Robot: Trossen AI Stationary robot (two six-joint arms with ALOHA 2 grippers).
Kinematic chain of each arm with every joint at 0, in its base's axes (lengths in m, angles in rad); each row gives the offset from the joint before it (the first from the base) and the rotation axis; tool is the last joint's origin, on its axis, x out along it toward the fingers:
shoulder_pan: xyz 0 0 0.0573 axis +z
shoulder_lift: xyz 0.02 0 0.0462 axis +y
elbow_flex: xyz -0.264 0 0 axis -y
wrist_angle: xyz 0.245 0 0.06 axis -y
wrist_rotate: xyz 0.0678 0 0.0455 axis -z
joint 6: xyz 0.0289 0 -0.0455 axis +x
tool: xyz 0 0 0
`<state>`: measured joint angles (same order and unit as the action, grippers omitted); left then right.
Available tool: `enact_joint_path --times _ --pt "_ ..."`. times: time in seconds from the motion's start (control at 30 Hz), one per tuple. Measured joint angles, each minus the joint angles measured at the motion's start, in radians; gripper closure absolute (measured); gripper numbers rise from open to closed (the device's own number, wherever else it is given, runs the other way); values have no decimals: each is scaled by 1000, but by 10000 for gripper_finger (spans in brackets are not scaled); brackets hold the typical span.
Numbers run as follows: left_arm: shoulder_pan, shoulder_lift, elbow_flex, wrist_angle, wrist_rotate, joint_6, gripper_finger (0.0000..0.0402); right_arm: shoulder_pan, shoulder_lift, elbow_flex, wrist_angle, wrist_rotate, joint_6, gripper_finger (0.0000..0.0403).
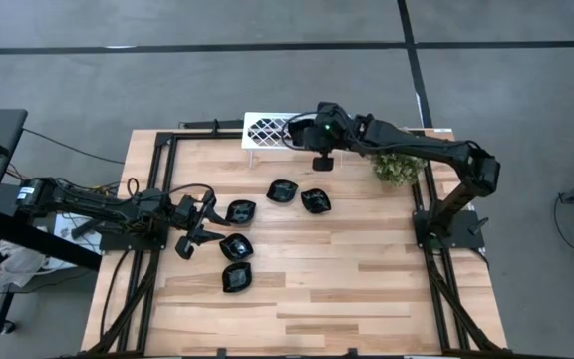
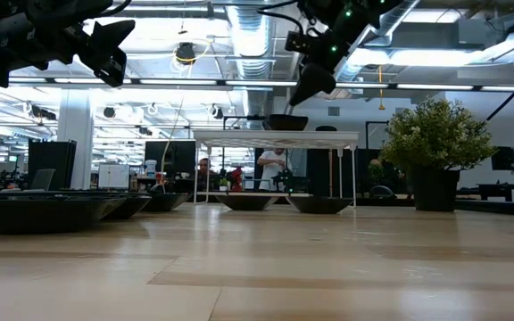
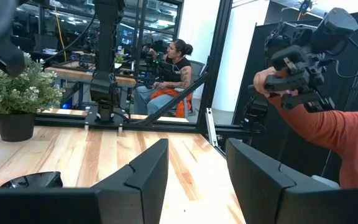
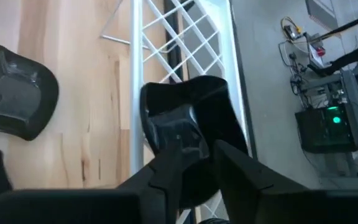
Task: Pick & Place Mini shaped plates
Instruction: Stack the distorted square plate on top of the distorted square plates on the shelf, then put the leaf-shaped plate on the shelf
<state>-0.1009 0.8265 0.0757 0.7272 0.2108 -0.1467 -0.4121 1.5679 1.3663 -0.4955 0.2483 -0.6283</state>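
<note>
Five glossy black plates (image 1: 238, 211) lie on pale wood-grain table (image 1: 367, 289).

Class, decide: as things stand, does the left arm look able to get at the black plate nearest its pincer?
Probably yes. The left pincer hangs open beside the black plate, with only bare table between them.

arms: mine are two, dark, jointed, with black cables looped along them
right end effector (image 1: 322, 160): matte black, green light glowing on my wrist
left end effector (image 1: 195, 237): black, blunt angular fingers
</note>
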Motion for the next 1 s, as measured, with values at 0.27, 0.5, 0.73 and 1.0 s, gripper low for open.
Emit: enact_joint_path --times 0.27,0.5,0.73,1.0 --pt "0 0 0 0 0 0 238 -2 -1 0 22 112 11 279" --pt "0 0 0 0 0 0 238 -6 -50 2 -26 39 144 284" --pt "0 -2 0 3 0 0 238 28 -132 -8 -164 -85 316 285" --pt "0 -2 0 6 0 0 238 211 -281 -264 15 -84 378 287"
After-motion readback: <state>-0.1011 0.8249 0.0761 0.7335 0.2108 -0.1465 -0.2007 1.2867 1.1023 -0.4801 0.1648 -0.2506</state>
